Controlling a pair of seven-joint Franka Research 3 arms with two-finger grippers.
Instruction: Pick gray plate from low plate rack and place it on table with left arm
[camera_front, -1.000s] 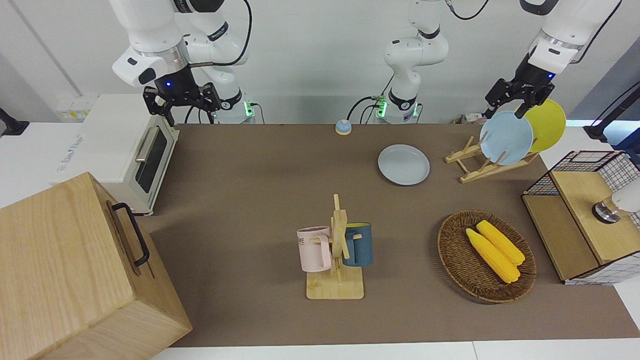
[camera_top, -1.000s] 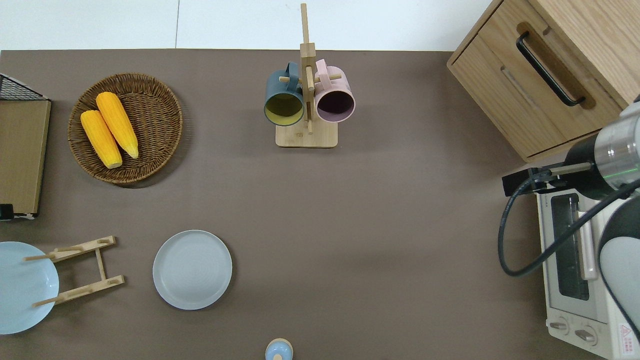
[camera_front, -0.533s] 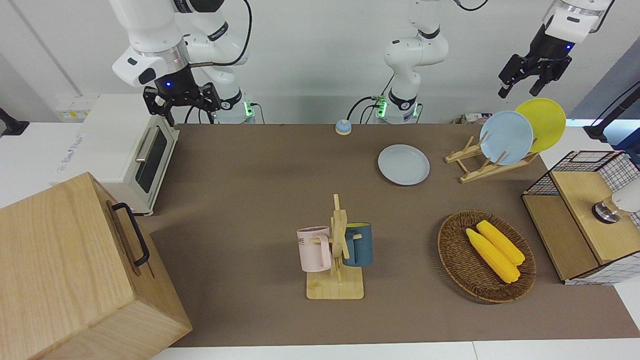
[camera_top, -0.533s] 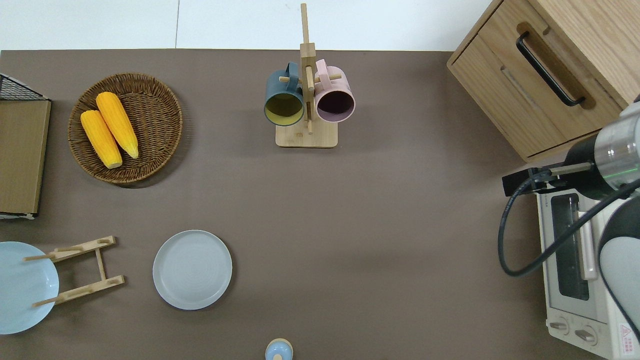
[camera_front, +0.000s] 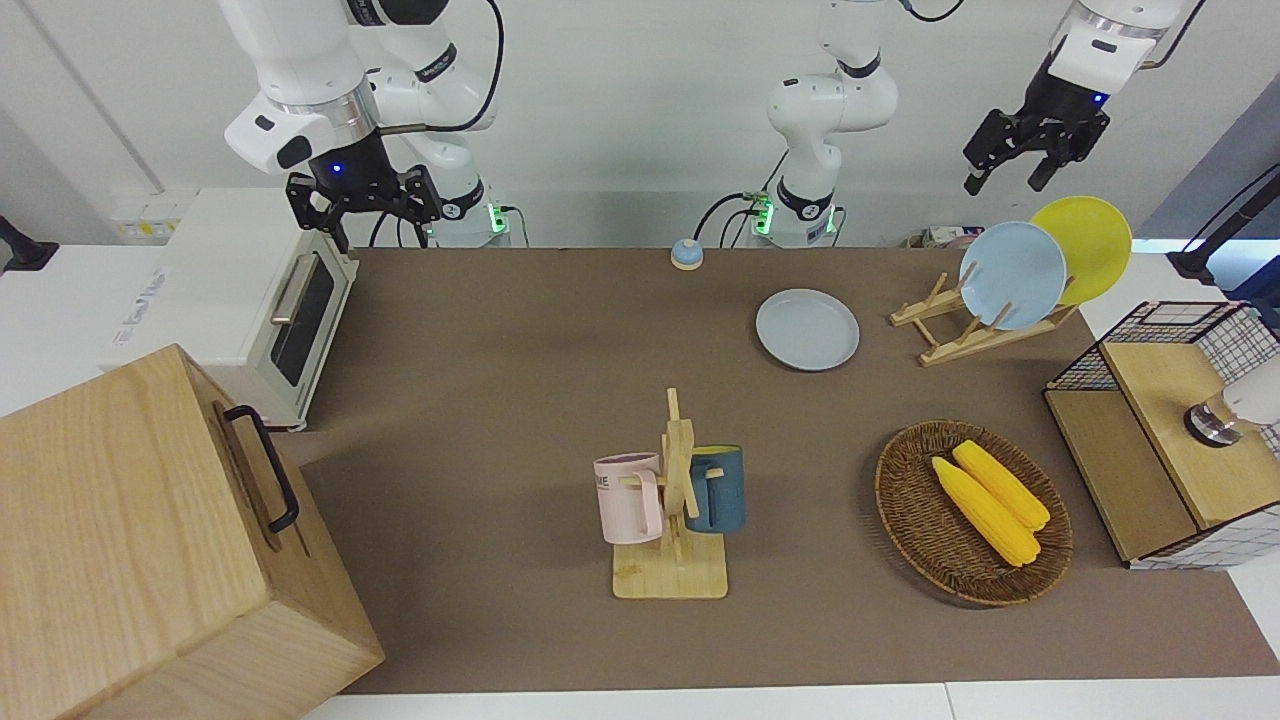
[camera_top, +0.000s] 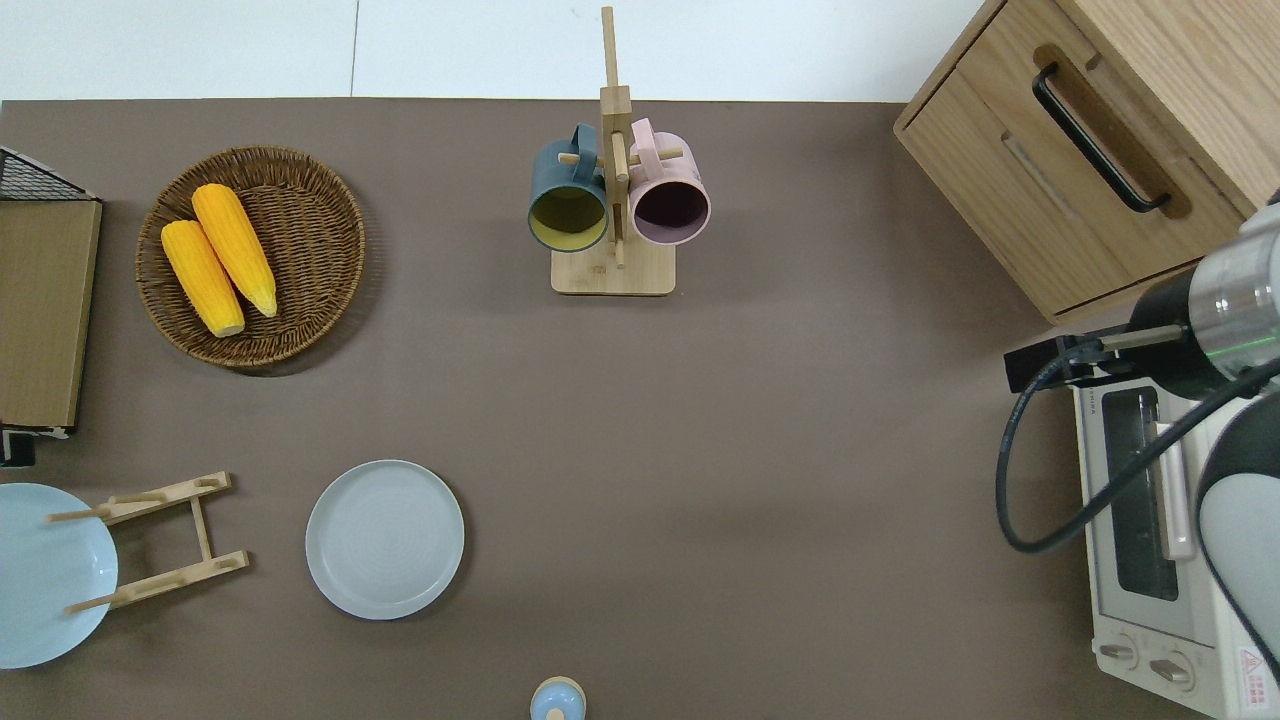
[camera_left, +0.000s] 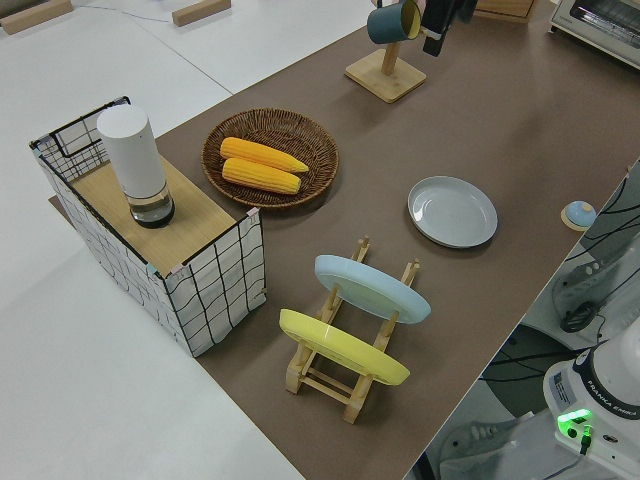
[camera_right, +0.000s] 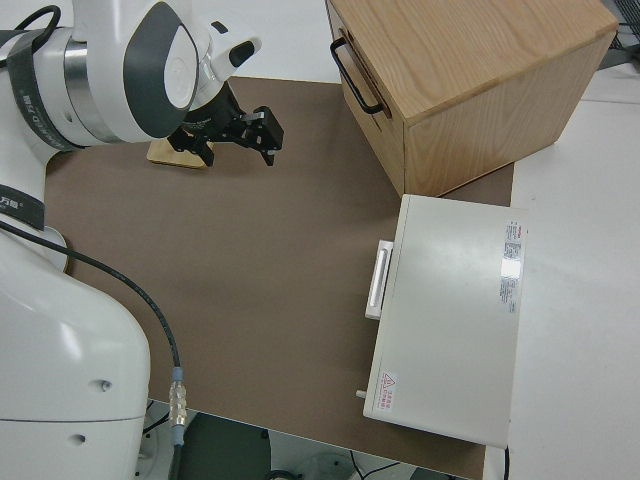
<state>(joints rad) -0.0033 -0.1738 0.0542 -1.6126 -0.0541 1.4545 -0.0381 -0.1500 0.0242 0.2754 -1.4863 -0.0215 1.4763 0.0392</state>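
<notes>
The gray plate (camera_front: 807, 329) (camera_top: 385, 538) (camera_left: 452, 211) lies flat on the brown table (camera_front: 500, 400), beside the low plate rack (camera_front: 945, 350) (camera_top: 200, 520) (camera_left: 320, 375) on the side toward the right arm's end. My left gripper (camera_front: 1005, 182) hangs high in the air at the rack's end of the table, open, with nothing between its fingers. It is outside the overhead view. The right arm is parked, its gripper (camera_front: 365, 215) (camera_right: 235, 135) open.
A light blue plate (camera_front: 1012, 275) and a yellow plate (camera_front: 1085, 248) lean in the rack. A mug stand (camera_front: 675, 500) with two mugs, a wicker basket (camera_front: 905, 510) of corn, a wire crate (camera_front: 1150, 330), a toaster oven (camera_front: 250, 300) and a wooden cabinet (camera_front: 150, 540) stand around.
My left gripper stayed well above the rack, then drifted a little toward the table's middle. The gray plate stayed flat on the table.
</notes>
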